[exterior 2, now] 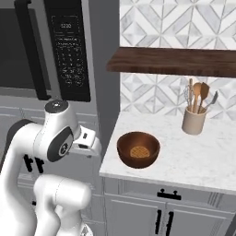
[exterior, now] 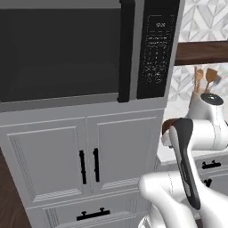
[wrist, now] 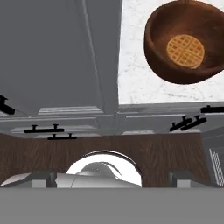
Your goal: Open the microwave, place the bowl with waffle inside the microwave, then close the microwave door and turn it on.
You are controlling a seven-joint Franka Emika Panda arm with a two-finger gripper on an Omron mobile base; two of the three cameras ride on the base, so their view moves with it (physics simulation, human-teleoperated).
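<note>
The microwave (exterior: 153, 44) is built in above grey cabinets, and the microwave door (exterior: 62, 49) is shut, its black bar handle (exterior: 126, 49) beside the keypad (exterior 2: 69, 50). To the right, the bowl with waffle (exterior 2: 138, 150) sits on the white marble counter (exterior 2: 198, 161) near its left front edge. In the hand view the bowl (wrist: 186, 41) is at the upper right, upright, with one round waffle (wrist: 186, 51) inside. My gripper (wrist: 113, 178) points down over the floor in front of the cabinets, left of the bowl and apart from it. Its fingertips (wrist: 43, 179) stand wide apart with nothing between them.
A tan crock (exterior 2: 193, 120) with wooden utensils stands at the back of the counter. A dark wood shelf (exterior 2: 175, 62) hangs above it. Grey cabinet doors (exterior: 49, 160) with black handles sit under the microwave, drawers under the counter. My own arm (exterior: 185, 160) rises in front of the counter's left corner.
</note>
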